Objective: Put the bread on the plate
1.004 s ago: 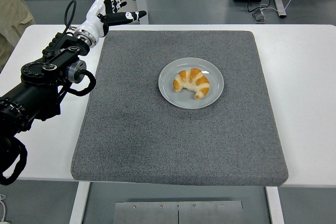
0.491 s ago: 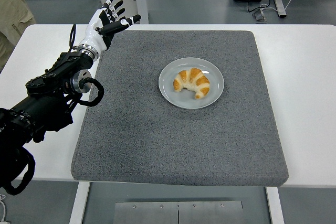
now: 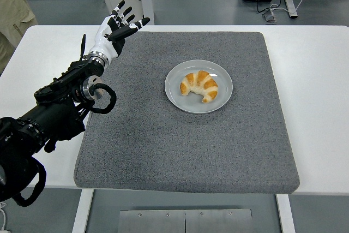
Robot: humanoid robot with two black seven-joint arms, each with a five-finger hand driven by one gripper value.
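Left hand (image 3: 115, 30) raised at ten o'clock, fingers spread and holding nothing.
Bread (image 3: 199, 86), a croissant, lies on the grey plate (image 3: 175, 93) near the middle of the grey mat (image 3: 163, 145) on the white table (image 3: 319, 91), well apart from the hand.

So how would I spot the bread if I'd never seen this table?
Look at the big grey mat covering the white table. Just above its middle sits a round pale plate, and the bread lies on it: a golden, curved, striped croissant, the only food in sight.
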